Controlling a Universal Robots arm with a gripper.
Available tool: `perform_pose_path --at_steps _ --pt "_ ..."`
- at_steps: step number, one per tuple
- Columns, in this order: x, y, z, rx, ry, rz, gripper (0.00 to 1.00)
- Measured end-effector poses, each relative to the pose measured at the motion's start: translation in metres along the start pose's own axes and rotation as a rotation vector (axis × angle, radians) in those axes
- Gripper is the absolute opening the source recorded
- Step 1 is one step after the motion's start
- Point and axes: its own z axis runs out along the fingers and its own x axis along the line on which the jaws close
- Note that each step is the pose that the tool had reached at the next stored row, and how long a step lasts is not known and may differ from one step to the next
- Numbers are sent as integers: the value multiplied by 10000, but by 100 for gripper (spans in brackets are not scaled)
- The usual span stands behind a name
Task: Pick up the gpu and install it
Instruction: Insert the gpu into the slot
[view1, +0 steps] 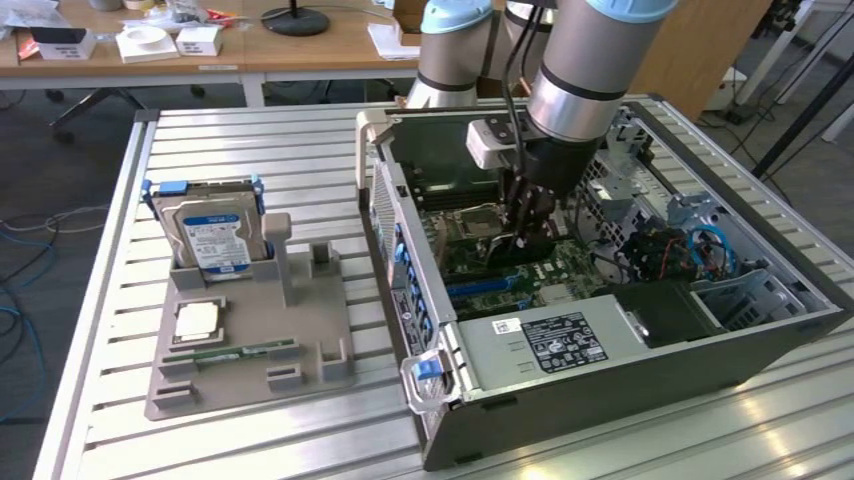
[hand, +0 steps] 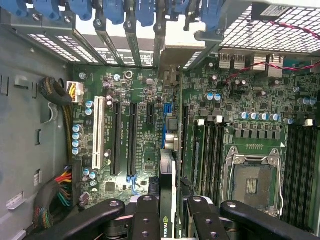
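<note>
My gripper (view1: 525, 232) reaches down into the open computer case (view1: 747, 350), over the motherboard (view1: 561, 275). It is shut on the gpu (hand: 168, 167), a thin card seen edge-on between the two black fingers (hand: 146, 215), with a green logo label near the grip. The card's metal end bracket points toward the rear slot openings of the case. The card stands upright just above the board, over a long slot beside the blue connector (hand: 164, 134). Whether it touches the slot I cannot tell. In the exterior view the gpu (view1: 523, 252) is a dark shape under the gripper.
A grey holder (view1: 247, 340) on the slatted table carries a hard drive (view1: 211, 230), a CPU chip (view1: 196, 320) and a green RAM stick (view1: 240, 352). Inside the case are the power supply (view1: 561, 345), cable bundles (hand: 57, 195), the CPU socket (hand: 252, 182) and a white slot (hand: 99, 132).
</note>
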Motion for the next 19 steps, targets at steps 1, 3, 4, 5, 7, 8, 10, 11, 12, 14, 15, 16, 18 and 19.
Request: perform_pose_path --at_steps 1,3,4,5,7,8,10,11,12,14,15,16,18,19 --pt "0 0 0 0 0 -1 26" --pt "0 0 1 1 -1 0 26" --pt "2 2 0 0 -1 0 26" --pt "6 3 0 0 -1 2 26" --pt "6 3 0 0 -1 3 26" --pt "6 2 0 0 -1 1 26" --pt "6 8 0 0 -1 0 26" --pt "6 15 0 0 -1 0 26" --pt "6 22 0 0 -1 1 26" --pt "5 32 1 0 -1 1 26" --pt "6 33 2 -1 0 -1 26" --pt "6 35 8 0 -2 -1 26" --pt "7 37 20 -1 1 1 26" --pt "7 38 28 0 -1 1 26"
